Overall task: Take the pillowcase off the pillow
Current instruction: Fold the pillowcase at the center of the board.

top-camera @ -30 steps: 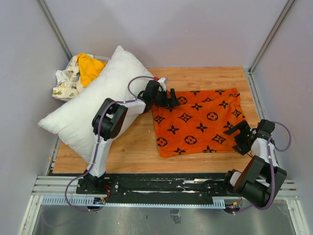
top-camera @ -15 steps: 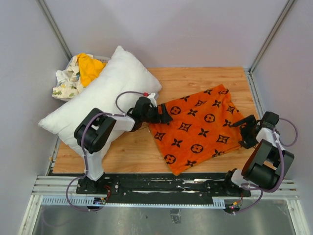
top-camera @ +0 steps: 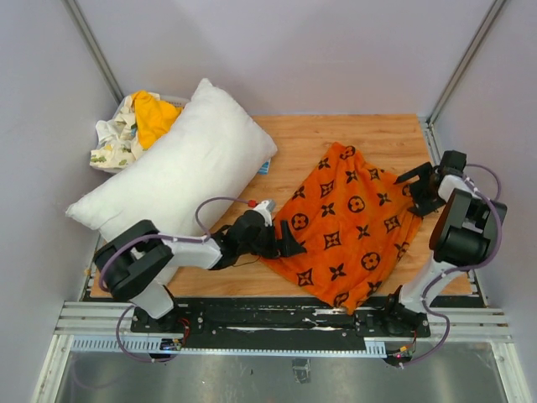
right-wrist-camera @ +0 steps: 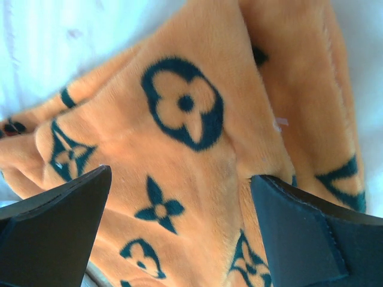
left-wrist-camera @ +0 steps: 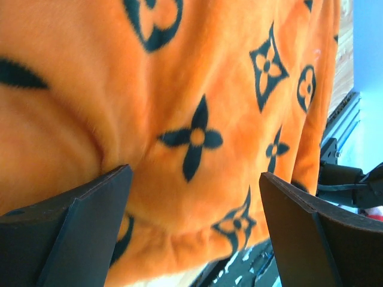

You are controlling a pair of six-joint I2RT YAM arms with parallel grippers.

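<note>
1. One pillowcase [top-camera: 352, 222] (bright orange with black motifs).
2. One pillow [top-camera: 176, 172], plain white.
3. Two loose cloths: one yellow-orange cloth [top-camera: 155, 116] and one white printed cloth [top-camera: 113, 138].
4. Two grippers: the left gripper [top-camera: 289, 238] and the right gripper [top-camera: 414, 191].
5. One wooden tabletop [top-camera: 336, 134].

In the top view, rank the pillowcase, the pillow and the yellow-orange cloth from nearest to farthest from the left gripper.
1. pillowcase, right at the left gripper, spreading to its right.
2. pillow, farther back on the left.
3. yellow-orange cloth, beyond the pillow, far left corner.
</note>
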